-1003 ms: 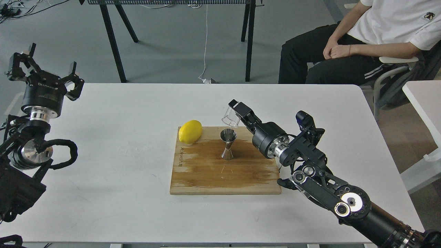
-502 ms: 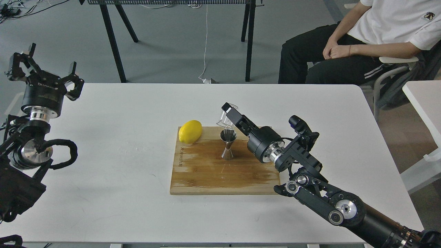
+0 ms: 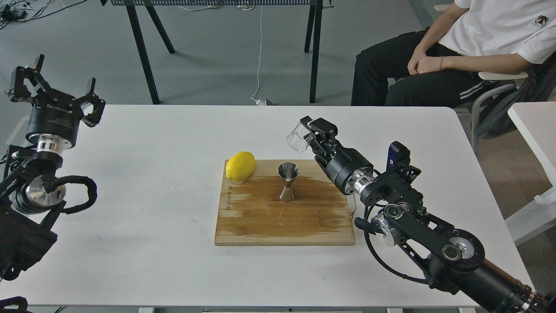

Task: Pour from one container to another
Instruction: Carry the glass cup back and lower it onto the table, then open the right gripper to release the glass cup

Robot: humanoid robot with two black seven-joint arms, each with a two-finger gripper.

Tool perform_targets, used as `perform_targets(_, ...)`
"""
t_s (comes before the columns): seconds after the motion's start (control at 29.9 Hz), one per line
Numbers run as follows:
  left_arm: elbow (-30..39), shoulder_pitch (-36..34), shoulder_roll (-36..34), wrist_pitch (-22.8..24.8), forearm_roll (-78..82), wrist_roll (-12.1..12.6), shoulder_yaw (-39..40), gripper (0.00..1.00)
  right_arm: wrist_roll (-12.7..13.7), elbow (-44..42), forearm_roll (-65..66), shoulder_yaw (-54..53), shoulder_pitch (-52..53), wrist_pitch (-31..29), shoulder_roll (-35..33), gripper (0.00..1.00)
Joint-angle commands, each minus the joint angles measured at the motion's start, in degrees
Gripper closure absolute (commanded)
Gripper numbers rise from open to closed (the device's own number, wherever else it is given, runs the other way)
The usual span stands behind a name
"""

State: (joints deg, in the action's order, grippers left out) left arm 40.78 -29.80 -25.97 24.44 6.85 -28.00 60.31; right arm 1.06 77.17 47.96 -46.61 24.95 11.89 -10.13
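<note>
Cup (image 3: 299, 138) (clear, tilted) clamped in right claw (image 3: 309, 132), up-right of jigger (image 3: 288, 181).

Right tool (image 3: 310, 130) pulled clear cup (image 3: 298, 137) back from jigger (image 3: 287, 181)

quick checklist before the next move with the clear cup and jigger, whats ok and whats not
1. Grip: right gripper shut on the clear cup, ok.
2. Cup position: held in the air, tipped on its side, up and right of the jigger, not over its mouth, not ok for pouring.
3. Jigger upright on the wooden board: ok.
4. Liquid in cup or jigger: cannot tell.
5. Lemon stands apart from the jigger at the board's far left corner: ok.
6. Left gripper open, off at the table's left edge: ok.
</note>
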Motion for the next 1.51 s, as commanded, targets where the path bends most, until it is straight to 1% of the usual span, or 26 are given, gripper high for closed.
perform_targets(0.0,0.00,0.01,0.39,-0.09,-0.09,0.00,-0.10,0.00,0.87,0.36,-14.61,-5.06,-1.83,-0.38,-2.70,0.72)
perform_targets(0.13,0.09,0.01,1.01,-0.09,-0.18,0.00,-0.19,0.00,3.86,-2.27,-30.25,-9.37,-2.80,-0.73,-5.51,0.71)
perform_targets(0.2,0.09,0.01,1.54,-0.09,-0.18,0.00,-0.19,0.00,4.48,-4.47,-38.08,-11.74,-3.85,-1.78,-6.39,0.71)
perform_targets(0.37,0.18,0.01,1.71,-0.18,-0.18,0.00,-0.19,0.00,8.69,-13.51,-56.19,-16.05,-6.49,-8.19,-6.92,0.71)
perform_targets(0.5,0.18,0.01,1.54,-0.88,-0.18,0.00,-0.19,0.00,12.21,-19.23,-66.57,-18.43,-9.21,-13.02,-6.84,0.71)
perform_targets(0.67,0.09,0.01,1.36,-1.15,-0.18,0.00,-0.54,0.00,12.30,-22.84,-69.49,-19.13,-11.24,-16.10,-6.40,0.70)
perform_targets(0.74,0.18,0.01,1.45,-1.15,-0.18,0.00,-0.63,0.00,12.30,-24.69,-69.58,-21.40,-11.85,-17.07,-6.05,0.70)
perform_targets(0.84,0.18,0.01,1.71,-1.15,-0.18,0.00,-0.63,0.00,12.39,-26.01,-70.02,-23.52,-13.43,-18.74,-5.00,0.66)
perform_targets(0.94,0.18,0.01,1.80,-1.23,-0.18,0.00,-0.72,0.00,12.48,-28.55,-70.02,-23.70,-13.52,-19.62,-3.59,0.65)
perform_targets(1.07,0.18,0.01,1.80,-1.23,-0.09,0.00,-0.72,0.00,12.57,-33.74,-69.93,-23.18,-13.35,-22.69,-2.36,0.65)
perform_targets(1.2,0.18,0.01,1.71,-1.15,-0.18,0.00,-0.80,0.00,12.57,-34.45,-69.93,-23.18,-13.17,-23.93,-2.35,0.65)
perform_targets(1.24,0.18,0.01,1.54,-1.15,-0.18,0.00,-0.72,0.00,12.57,-34.45,-69.93,-23.18,-13.09,-24.02,-2.35,0.64)
perform_targets(1.3,0.18,0.01,1.45,-1.15,-0.18,0.00,-0.72,0.00,12.57,-34.45,-69.93,-23.18,-13.08,-24.02,-2.35,0.58)
perform_targets(1.37,0.18,0.01,1.54,-1.15,-0.17,0.00,-0.80,0.00,12.57,-34.45,-69.93,-23.44,-13.00,-23.93,-2.44,0.48)
perform_targets(1.47,0.26,0.01,1.54,-1.23,-0.18,0.00,-0.80,0.00,12.57,-34.45,-69.93,-23.70,-13.00,-23.93,-2.44,0.43)
